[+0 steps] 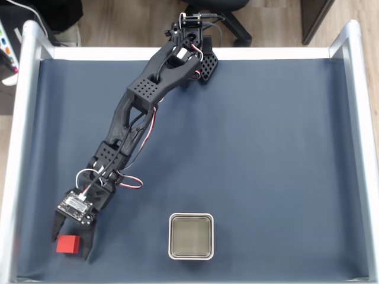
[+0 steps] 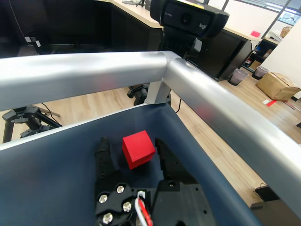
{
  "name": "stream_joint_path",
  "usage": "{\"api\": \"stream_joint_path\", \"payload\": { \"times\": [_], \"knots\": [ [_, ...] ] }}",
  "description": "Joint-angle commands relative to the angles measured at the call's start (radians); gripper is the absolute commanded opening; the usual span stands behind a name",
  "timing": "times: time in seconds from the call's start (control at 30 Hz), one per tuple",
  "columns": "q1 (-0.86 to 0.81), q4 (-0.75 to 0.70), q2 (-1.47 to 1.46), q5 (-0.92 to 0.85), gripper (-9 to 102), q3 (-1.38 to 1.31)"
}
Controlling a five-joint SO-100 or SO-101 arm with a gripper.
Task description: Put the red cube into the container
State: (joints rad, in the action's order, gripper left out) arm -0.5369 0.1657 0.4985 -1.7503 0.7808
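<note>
Table (image 1: 266, 130): dark blue mat inside a silver rail frame (image 1: 21, 148). Arm (image 1: 142, 94) is based at the top edge in the fixed view and stretched out toward the lower-left corner.

Container (image 1: 191, 236): sits near the bottom edge, roughly centre in the fixed view, upright, nothing inside it. Well apart from the cube, off to the cube's right in that view.

Pincer (image 1: 72, 245): spread open, one finger on either side of the cube. In the wrist view (image 2: 131, 143) both black fingers flank it with small gaps visible on each side, so nothing is gripped yet as far as the pictures show. Whether either finger is touching a face can't be told for sure.

Red cube (image 1: 68, 243): on the mat in the lower-left corner of the fixed view, close to the rail. In the wrist view (image 2: 138, 149) it sits between the fingers, turned slightly off square to them, with the rail corner just beyond.

Progress, as a judgement: early. Reach and alignment look done; the grasp, lift, carry across to the container and release are all left. Likely next call is to close on the cube. Slight rotation of the cube relative to the fingers could make it twist on closing; the nearby rail limits room to correct.
</note>
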Motion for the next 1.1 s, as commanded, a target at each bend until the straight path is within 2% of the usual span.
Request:
{"api": "stream_joint_path", "payload": {
  "times": [0.0,0.73,0.9,1.07],
  "knots": [
    [0.011,0.021,0.008,-0.006,31,-0.054],
    [-0.015,0.04,0.02,-0.158,29,0.038],
    [-0.014,0.052,0.014,-0.164,22,0.044],
    [-0.012,0.061,0.018,-0.183,8,0.055]
  ]
}}
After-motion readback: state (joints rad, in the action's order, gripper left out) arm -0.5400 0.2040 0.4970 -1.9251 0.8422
